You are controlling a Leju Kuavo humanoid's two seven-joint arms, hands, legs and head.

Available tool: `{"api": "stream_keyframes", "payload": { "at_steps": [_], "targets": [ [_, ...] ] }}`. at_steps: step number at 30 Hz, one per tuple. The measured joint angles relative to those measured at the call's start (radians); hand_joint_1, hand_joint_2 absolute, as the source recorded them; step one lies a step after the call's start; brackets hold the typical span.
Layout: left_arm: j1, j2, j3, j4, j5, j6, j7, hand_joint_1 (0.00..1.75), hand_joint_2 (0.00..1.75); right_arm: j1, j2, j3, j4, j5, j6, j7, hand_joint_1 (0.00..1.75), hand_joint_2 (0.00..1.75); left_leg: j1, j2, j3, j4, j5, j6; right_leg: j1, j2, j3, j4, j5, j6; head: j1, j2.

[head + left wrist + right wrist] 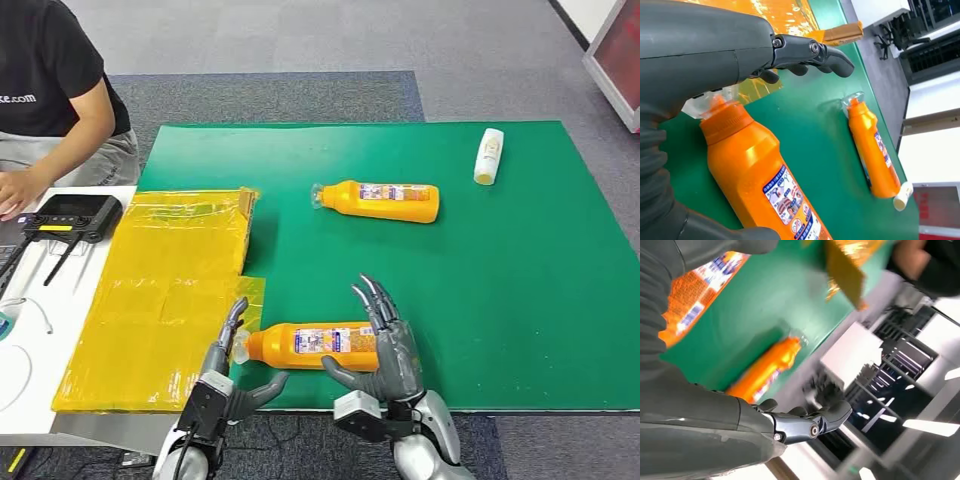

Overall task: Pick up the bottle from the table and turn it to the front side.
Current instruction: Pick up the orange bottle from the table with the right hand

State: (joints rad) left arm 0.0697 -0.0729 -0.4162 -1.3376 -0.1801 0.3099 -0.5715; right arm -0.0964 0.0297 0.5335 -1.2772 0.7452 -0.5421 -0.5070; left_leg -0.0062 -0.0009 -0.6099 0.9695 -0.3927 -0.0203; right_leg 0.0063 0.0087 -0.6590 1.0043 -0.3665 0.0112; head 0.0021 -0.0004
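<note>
The near orange bottle [313,345] lies on its side close to the front edge of the green table [490,290], its clear-capped neck pointing toward the robot's left and its printed label facing up. In the left wrist view the same bottle [760,180] lies flat on the green surface, with the label showing on its upper side.

The left hand [226,375] sits at the bottle's cap end, fingers apart and reaching over the neck, thumb stretched out along the table edge below it; it grasps nothing. The right hand [385,345] is at the bottle's base end, fingers spread and raised over the base, thumb reaching under the body; whether it touches the bottle cannot be told, and it holds nothing.

A second orange bottle [381,201] lies on its side farther back on the table, well apart from the first. A small white bottle [489,156] lies near the far right corner. Yellow plastic sheeting [166,290] covers the table's left part. A person's arm [53,150] rests at the far left, near a black device [72,215].
</note>
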Motion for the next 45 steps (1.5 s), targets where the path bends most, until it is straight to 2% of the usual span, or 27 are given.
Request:
{"api": "stream_keyframes", "payload": {
  "at_steps": [5, 9, 22, 26, 31, 39, 43, 45],
  "targets": [
    [-0.014, -0.003, 0.000, 0.006, -0.006, -0.017, -0.004, 0.00, 1.75, -0.068, -0.021, 0.050, 0.112, 0.144, -0.015, 0.093, 0.00, 1.75, 0.000, 0.000, 0.000, 0.000, 0.000, 0.000, 0.000, 0.000, 0.000, 0.000, 0.001, 0.000, 0.000, 0.000],
    [-0.023, -0.005, 0.000, 0.010, -0.011, -0.027, -0.007, 0.00, 1.75, -0.125, -0.037, 0.083, 0.209, 0.178, 0.017, 0.132, 0.00, 1.75, 0.000, 0.000, 0.000, 0.000, 0.001, 0.000, 0.000, 0.000, 0.000, 0.000, 0.001, 0.001, 0.000, 0.000],
    [-0.042, -0.008, 0.002, 0.015, -0.019, -0.058, -0.014, 0.00, 1.75, -0.211, -0.062, 0.123, 0.323, 0.145, 0.125, 0.111, 0.00, 1.75, 0.000, 0.000, 0.000, 0.000, 0.001, 0.000, 0.000, 0.000, 0.000, 0.000, 0.001, 0.001, 0.000, 0.000],
    [-0.046, -0.008, 0.004, 0.016, -0.024, -0.070, -0.016, 0.00, 1.75, -0.244, -0.078, 0.151, 0.335, 0.156, 0.198, 0.106, 0.00, 1.75, 0.000, 0.000, 0.000, 0.000, 0.001, 0.000, 0.000, 0.000, 0.000, 0.000, 0.001, 0.001, 0.000, 0.000],
    [-0.053, -0.008, 0.006, 0.020, -0.030, -0.085, -0.017, 0.00, 1.75, -0.317, -0.114, 0.210, 0.346, 0.172, 0.358, 0.105, 0.00, 1.75, 0.000, 0.000, 0.002, 0.000, 0.001, 0.000, 0.000, 0.001, 0.002, 0.000, 0.002, 0.000, 0.000, 0.000],
    [-0.057, -0.010, 0.008, 0.028, -0.031, -0.092, -0.020, 0.00, 1.75, -0.374, -0.144, 0.269, 0.363, 0.163, 0.431, 0.099, 0.00, 1.75, 0.000, 0.000, 0.003, 0.000, 0.003, 0.000, 0.000, 0.001, 0.003, 0.000, 0.004, 0.000, 0.000, 0.000],
    [-0.059, -0.010, 0.009, 0.033, -0.029, -0.094, -0.029, 0.00, 1.75, -0.436, -0.165, 0.307, 0.369, 0.104, 0.580, 0.089, 1.75, 1.75, 0.000, 0.001, 0.005, 0.000, 0.002, 0.001, 0.000, 0.002, 0.004, -0.001, 0.005, 0.000, 0.000, 0.000],
    [-0.059, -0.010, 0.010, 0.036, -0.027, -0.093, -0.035, 0.00, 1.75, -0.472, -0.173, 0.333, 0.379, 0.082, 0.638, 0.091, 1.75, 1.75, 0.000, 0.001, 0.005, 0.000, 0.001, 0.004, 0.000, 0.002, 0.005, -0.001, 0.006, 0.000, 0.000, 0.000]
  ]
}}
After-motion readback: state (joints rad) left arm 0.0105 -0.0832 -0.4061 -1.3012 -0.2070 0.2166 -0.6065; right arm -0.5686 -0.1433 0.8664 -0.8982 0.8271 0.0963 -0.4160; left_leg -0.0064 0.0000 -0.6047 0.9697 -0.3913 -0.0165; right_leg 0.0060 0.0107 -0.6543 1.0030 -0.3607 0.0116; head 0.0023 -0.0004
